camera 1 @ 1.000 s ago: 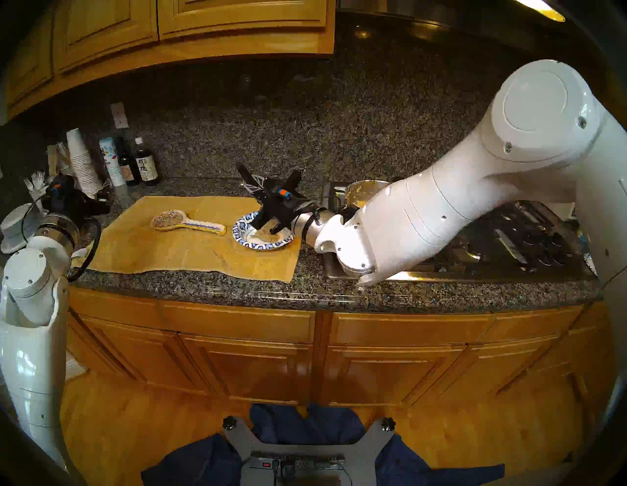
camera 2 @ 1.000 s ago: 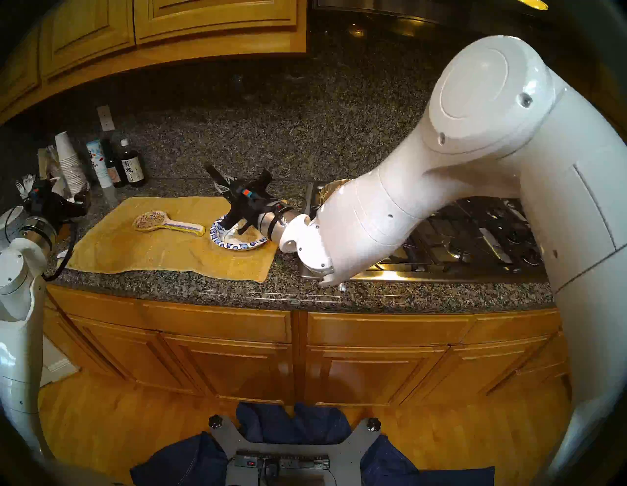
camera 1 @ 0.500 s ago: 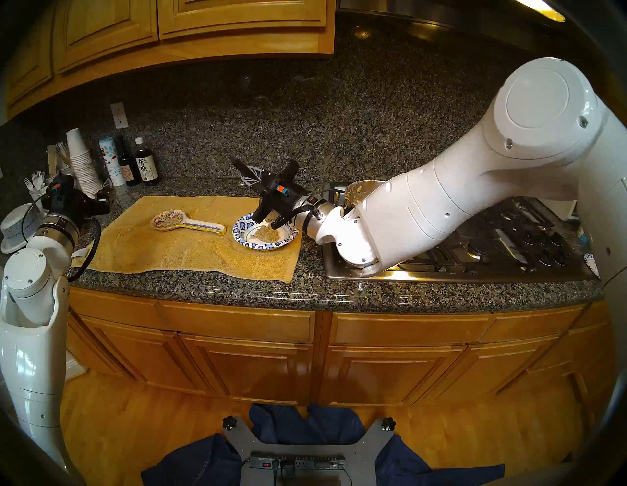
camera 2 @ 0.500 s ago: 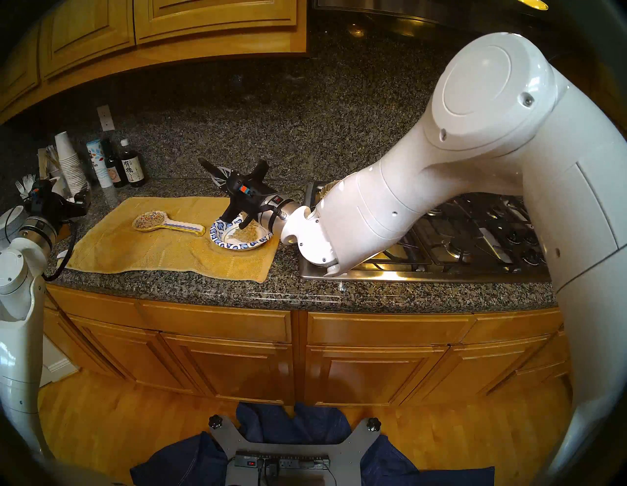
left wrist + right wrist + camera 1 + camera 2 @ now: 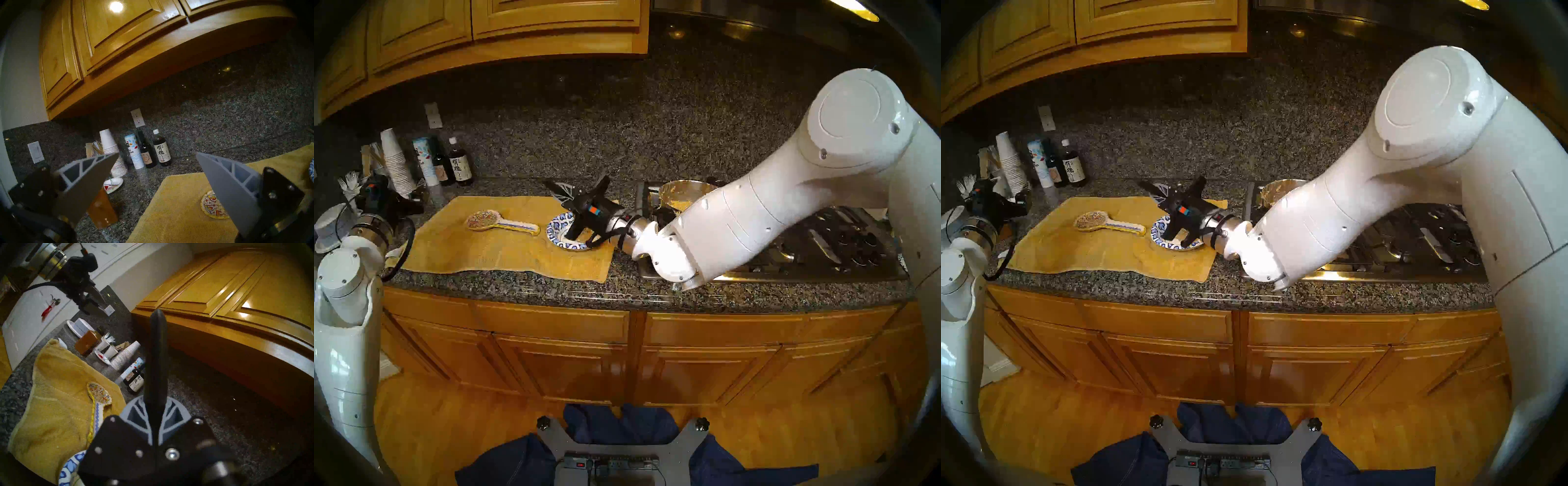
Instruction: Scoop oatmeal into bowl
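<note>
- Right pincer (image 5: 155, 412) is clamped tight on a black handle (image 5: 157, 351). My wrist camera shows it standing straight up between the two grey fingers.
- From the head view, that handle runs down below my right pincer into the bowl (image 5: 555, 230), which the wrist camera cannot follow.
- Bowl sits right underneath the pincer on the yellow towel (image 5: 504, 251). At the wrist, only a sliver of its blue rim peeks in at the bottom left.
- Oatmeal (image 5: 678, 203) shows as tan smears inside the pot (image 5: 694, 187), behind my right wrist. The bowl's middle is hidden by my own pincer, so I can't tell what's in it.
- Spoon rest (image 5: 500, 222) lies just left of the bowl, apart from it.
- Left pincer (image 5: 157, 153) hangs far off to the left, fingers spread wide, nothing between them.
</note>
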Controlling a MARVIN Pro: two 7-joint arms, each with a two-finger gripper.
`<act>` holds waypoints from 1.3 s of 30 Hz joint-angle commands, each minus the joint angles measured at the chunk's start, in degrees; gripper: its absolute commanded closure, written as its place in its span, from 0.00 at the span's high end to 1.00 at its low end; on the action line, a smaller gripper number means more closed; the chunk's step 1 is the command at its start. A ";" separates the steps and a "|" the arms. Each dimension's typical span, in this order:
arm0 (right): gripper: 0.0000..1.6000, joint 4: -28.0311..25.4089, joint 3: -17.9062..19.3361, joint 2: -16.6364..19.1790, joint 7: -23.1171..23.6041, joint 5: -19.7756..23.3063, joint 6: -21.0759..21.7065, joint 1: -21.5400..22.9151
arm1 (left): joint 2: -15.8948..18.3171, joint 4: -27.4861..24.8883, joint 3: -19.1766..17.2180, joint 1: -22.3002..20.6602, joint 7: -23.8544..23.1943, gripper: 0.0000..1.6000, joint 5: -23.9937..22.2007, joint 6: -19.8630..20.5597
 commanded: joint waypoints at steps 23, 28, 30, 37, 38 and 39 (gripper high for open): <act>0.00 5.97 9.38 7.45 -15.40 -15.54 11.44 -2.34 | 1.05 -1.50 -0.67 -0.88 0.09 1.00 -0.04 -0.87; 0.00 4.93 12.41 9.39 -17.27 -17.84 12.76 -4.26 | 1.09 -1.52 -0.68 -0.84 0.10 1.00 -0.07 -0.92; 0.00 4.78 13.01 9.81 -17.59 -18.62 13.21 -4.62 | 1.10 -1.53 -0.69 -0.83 0.10 1.00 -0.08 -0.94; 0.00 2.22 18.55 13.18 -19.51 -20.65 13.92 -7.70 | 1.16 -1.54 -0.70 -0.78 0.12 1.00 -0.12 -1.00; 0.00 1.80 19.13 13.41 -20.40 -20.70 13.86 -7.89 | 1.16 -1.54 -0.70 -0.77 0.13 1.00 -0.13 -1.00; 0.00 1.19 20.39 14.23 -19.66 -20.51 13.62 -8.17 | 1.17 -1.54 -0.70 -0.77 0.14 1.00 -0.13 -0.99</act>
